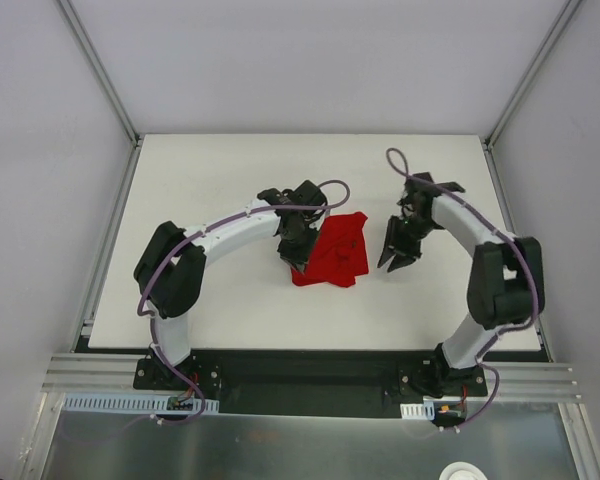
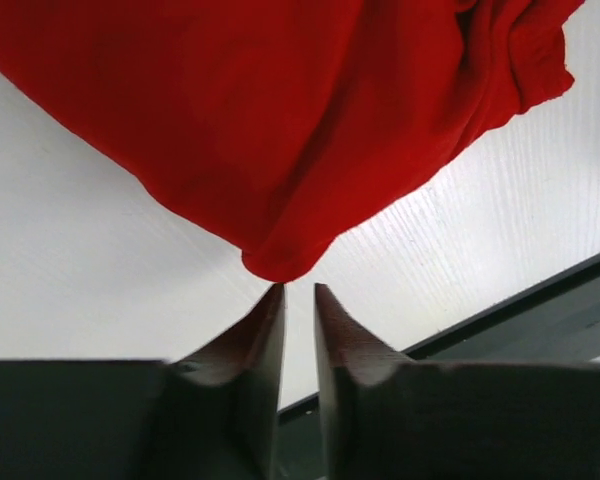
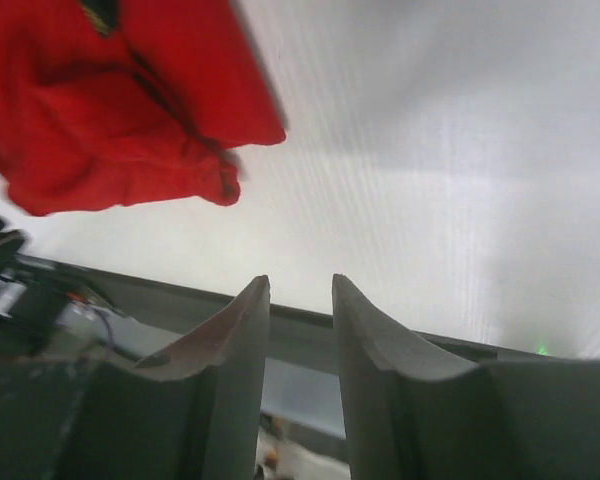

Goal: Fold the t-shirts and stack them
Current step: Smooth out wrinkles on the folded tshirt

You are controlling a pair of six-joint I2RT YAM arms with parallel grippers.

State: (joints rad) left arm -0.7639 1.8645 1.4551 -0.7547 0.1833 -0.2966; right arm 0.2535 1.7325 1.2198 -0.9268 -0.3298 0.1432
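Observation:
The red t-shirt (image 1: 332, 250) lies bunched in a small, roughly folded heap at the middle of the white table. In the left wrist view the t-shirt (image 2: 280, 120) fills the top, its rounded corner just beyond my fingertips. My left gripper (image 1: 298, 258) sits at the shirt's left near edge; in its own view the left gripper (image 2: 295, 290) is open by a narrow gap and holds nothing. My right gripper (image 1: 398, 262) hovers to the right of the shirt, apart from it. In the right wrist view the right gripper (image 3: 298, 280) is slightly open and empty, and the shirt (image 3: 100, 110) is at upper left.
The white table (image 1: 210, 180) is bordered by a dark strip (image 1: 310, 365) at the near edge, where the arm bases stand. Aluminium frame rails (image 1: 105, 250) run along the left and right sides, with grey walls behind.

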